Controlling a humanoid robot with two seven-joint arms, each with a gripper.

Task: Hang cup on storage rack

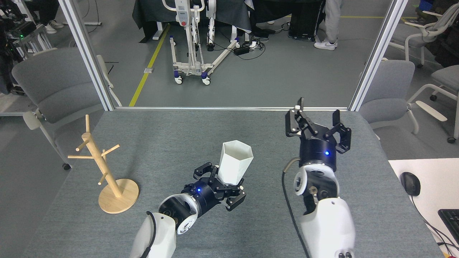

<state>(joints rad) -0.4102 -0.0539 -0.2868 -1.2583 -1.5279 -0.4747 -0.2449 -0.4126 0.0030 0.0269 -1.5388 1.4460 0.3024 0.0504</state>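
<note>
The cup is pinched at its base by the left gripper, upright, rim tilted toward one o'clock. The right gripper is spread empty at three o'clock.

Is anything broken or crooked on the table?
Nothing looks broken or spilled. The storage rack has an upright pole, and its base sits flat. The left gripper holds the cup upright by its lower part. A small white scrap lies alone on the table.

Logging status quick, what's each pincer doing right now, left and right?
Left pincer: closed on the white cup, holding it by its lower part.
Right pincer: open, holding nothing.
</note>
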